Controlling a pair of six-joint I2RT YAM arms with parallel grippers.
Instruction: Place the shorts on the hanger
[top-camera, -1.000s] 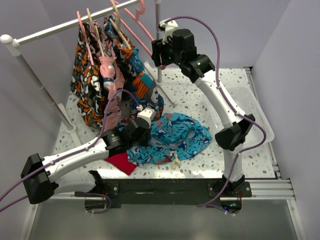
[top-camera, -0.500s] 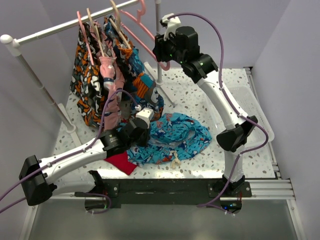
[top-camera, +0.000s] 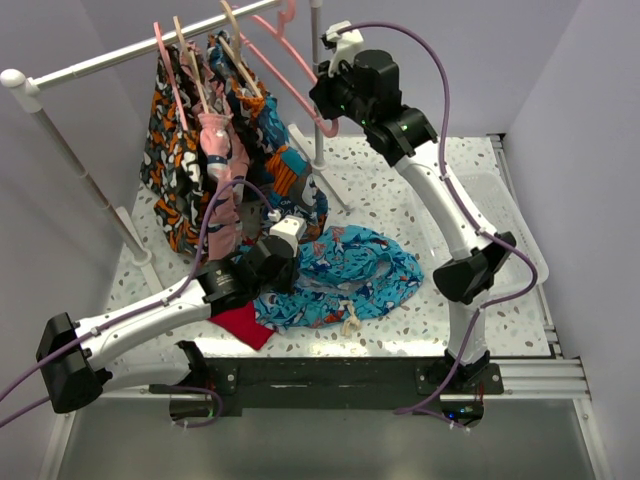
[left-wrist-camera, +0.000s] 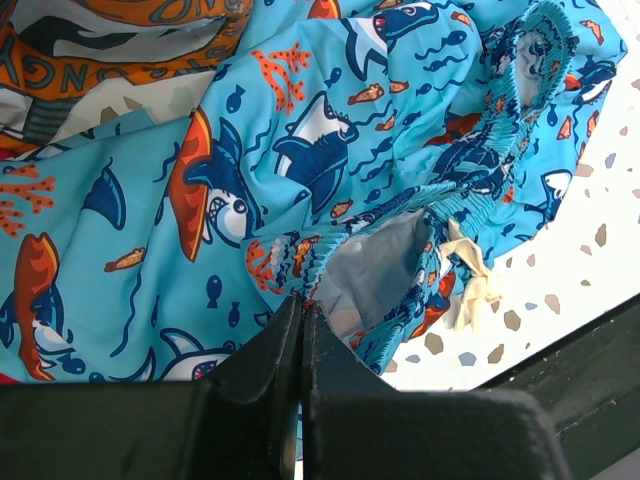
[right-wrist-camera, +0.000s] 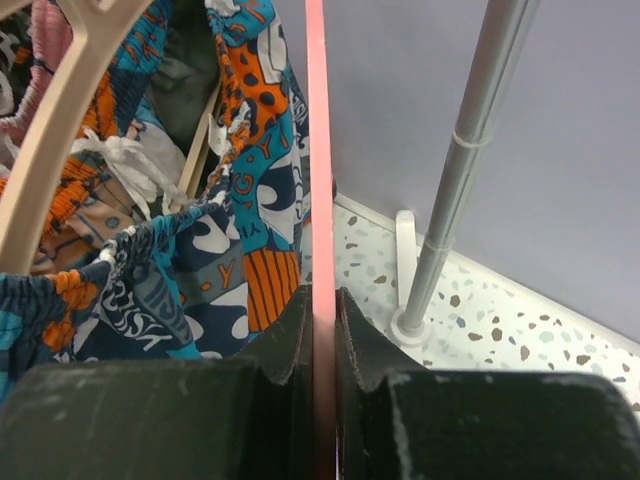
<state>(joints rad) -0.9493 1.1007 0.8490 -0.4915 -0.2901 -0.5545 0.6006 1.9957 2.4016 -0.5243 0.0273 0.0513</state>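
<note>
Raised slightly since a second ago, your right gripper clamps tight on the bar of the hanger, while your left gripper pinches the waistband of the shorts.

Up close, only one straight bar of the hanger shows. It runs off the top edge and vanishes below between the closed fingers of the right gripper, with hook and corners outside that view. From above, both grippers' fingertips are buried under their own wrists. The left gripper bites the shorts, but how much cloth sits inside is hidden. The red cloth lies half under the left arm.
</note>
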